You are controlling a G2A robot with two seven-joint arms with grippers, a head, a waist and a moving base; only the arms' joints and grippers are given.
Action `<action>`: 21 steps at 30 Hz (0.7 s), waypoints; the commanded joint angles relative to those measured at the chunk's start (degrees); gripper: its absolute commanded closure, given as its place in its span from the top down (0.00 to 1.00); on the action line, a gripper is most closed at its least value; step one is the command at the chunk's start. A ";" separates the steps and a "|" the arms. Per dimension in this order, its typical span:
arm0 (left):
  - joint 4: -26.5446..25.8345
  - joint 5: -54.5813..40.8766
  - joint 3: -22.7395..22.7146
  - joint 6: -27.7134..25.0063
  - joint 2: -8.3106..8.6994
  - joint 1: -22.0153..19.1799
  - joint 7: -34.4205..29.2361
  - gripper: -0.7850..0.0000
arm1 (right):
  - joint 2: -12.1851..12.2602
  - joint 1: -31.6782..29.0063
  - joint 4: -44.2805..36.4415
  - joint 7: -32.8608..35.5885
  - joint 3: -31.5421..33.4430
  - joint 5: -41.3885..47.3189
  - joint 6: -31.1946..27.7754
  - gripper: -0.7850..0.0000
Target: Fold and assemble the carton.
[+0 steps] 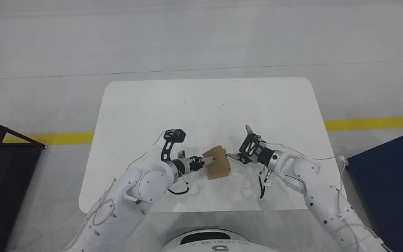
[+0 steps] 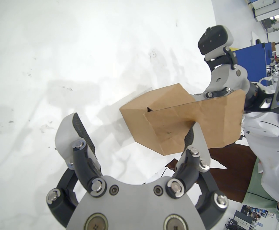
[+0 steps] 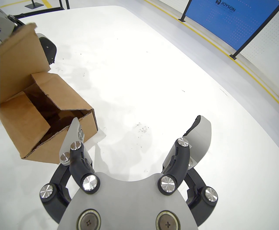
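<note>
The carton (image 1: pixel 216 162) partly hides the left gripper (image 2: pixel 135 123) and right gripper (image 3: pixel 137 119) flanking it, both wide open, holding nothing, on a scuffed table (image 1: pixel 189 107) over grey floor (image 1: pixel 189 38).

Pretty much the one bit of writing here is on the blue board (image 3: pixel 237 26) standing on the floor past the far edge of the table (image 3: pixel 152 65). It's dark lettering (image 3: pixel 225 6) in capitals with a small logo, up near the board's top. The finer line underneath is too tiny to read.

White table (image 1: pixel 189 107) (scuffed in places), grey floor (image 1: pixel 201 38), yellow floor line (image 1: pixel 362 123), blue partition (image 3: pixel 228 19) beyond the table
</note>
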 commanded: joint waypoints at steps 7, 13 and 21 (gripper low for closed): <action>1.64 -0.13 0.92 0.61 -0.45 -1.30 -0.62 1.00 | 0.01 -1.09 -0.24 -0.83 2.00 2.54 1.30 1.00; 2.96 -0.05 1.83 1.14 -0.82 -2.40 -1.51 1.00 | 0.21 -3.14 -2.69 -1.99 5.13 4.39 3.28 1.00; 2.33 -0.73 0.99 2.31 -1.03 -2.20 -0.24 1.00 | 0.19 -4.25 -3.25 -3.52 6.97 7.38 2.67 1.00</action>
